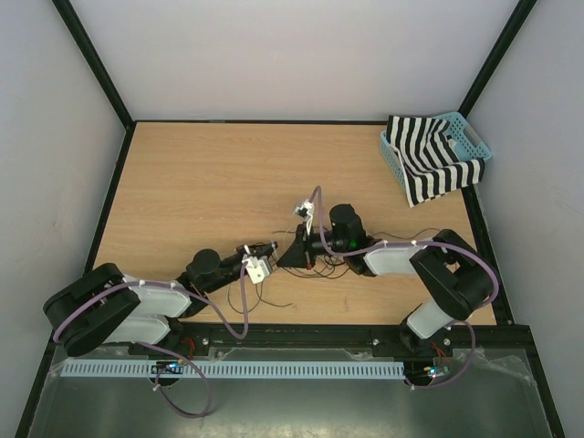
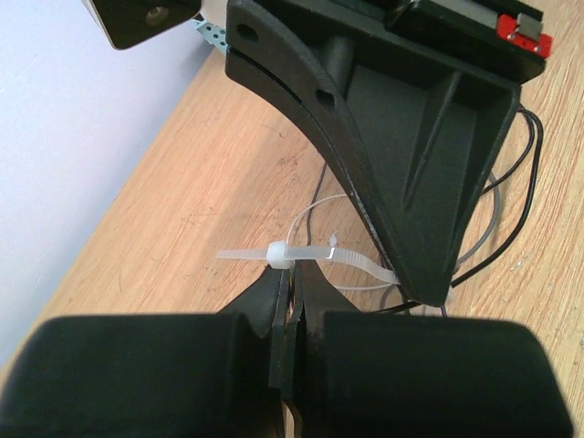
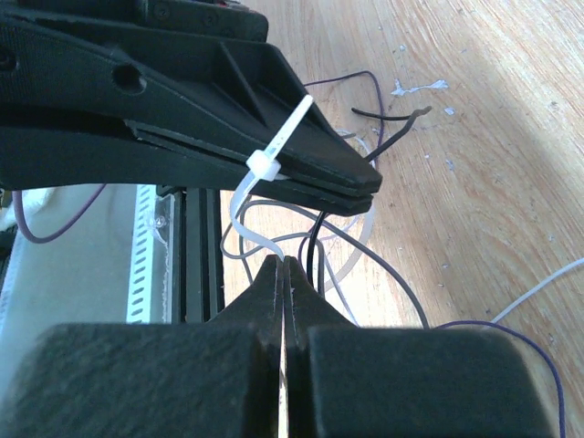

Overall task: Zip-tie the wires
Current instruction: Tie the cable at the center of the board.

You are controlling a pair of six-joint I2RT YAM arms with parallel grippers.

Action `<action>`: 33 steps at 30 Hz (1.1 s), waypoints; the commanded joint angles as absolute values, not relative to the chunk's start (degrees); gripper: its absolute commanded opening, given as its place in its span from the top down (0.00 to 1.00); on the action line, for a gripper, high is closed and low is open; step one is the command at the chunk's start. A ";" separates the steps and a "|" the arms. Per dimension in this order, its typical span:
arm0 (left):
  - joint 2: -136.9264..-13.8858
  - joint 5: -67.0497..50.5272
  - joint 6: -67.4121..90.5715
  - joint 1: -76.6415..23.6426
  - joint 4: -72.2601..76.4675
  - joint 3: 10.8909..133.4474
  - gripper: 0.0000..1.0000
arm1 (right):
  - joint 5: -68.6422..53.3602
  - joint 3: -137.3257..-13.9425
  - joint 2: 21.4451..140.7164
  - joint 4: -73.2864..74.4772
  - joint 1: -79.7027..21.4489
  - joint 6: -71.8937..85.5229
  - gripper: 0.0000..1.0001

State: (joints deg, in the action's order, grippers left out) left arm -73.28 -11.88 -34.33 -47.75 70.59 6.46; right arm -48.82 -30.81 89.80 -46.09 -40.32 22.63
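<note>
Table: the wooden table (image 1: pixel 201 182) carries everything. Your work sits near its front middle.
Basket: the blue basket (image 1: pixel 474 137) with its striped cloth (image 1: pixel 429 169) is in the far right corner, well apart from the work.
Left gripper: the left gripper (image 2: pixel 290 274) is pressed closed, pinching the zip tie (image 3: pixel 261 166) right at its head.
Right gripper: the right gripper (image 3: pixel 281 265) is clamped tight on the tie's strap, its tips near the left one's.
Wires: the wires (image 1: pixel 319 269) lie loose on the wood under and just beside both grippers, curling out in loops. You cannot tell whether the strap circles all of them.
Zip tie: it is white and spans the gap between the two pinches. A short end pokes past the head, so it looks threaded.
Risk, missed strands: if you cinch now, springy loops lying outside the strap would likely stay untied.
Risk, slip: both holds are narrow pinches on slick plastic, so a hard pull could strip the strap from the fingers.
Risk, collision: the fingertips are close, so a skewed pull could knock them together.
Risk, drag: nothing pins the wires, so tugging may haul the bunch along.
</note>
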 commanded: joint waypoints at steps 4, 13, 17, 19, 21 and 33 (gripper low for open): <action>-74.08 -12.12 -35.49 -49.09 71.81 6.69 1.00 | -49.25 -33.81 89.80 -46.41 -38.49 25.43 1.00; -74.24 -10.97 -35.03 -49.22 71.94 6.15 1.00 | -50.58 -36.20 90.63 -44.94 -37.65 26.44 1.00; -74.26 -11.05 -34.76 -49.30 71.93 6.50 1.00 | -51.24 -37.43 92.67 -41.40 -37.65 26.18 1.00; -74.26 -11.08 -34.76 -49.22 71.95 6.64 1.00 | -51.36 -37.50 93.57 -41.24 -37.70 26.68 1.00; -74.22 -10.91 -34.85 -49.22 71.92 6.57 1.00 | -51.27 -37.71 94.10 -41.11 -37.70 27.04 1.00; -76.11 -8.71 -33.07 -49.13 71.89 7.92 1.00 | -50.19 -38.19 90.97 -34.15 -37.70 22.16 0.99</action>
State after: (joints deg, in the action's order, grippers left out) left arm -74.72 -9.06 -34.17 -48.60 71.29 6.50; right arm -49.82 -36.73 93.58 -36.29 -38.02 24.75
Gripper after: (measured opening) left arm 0.001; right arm 0.009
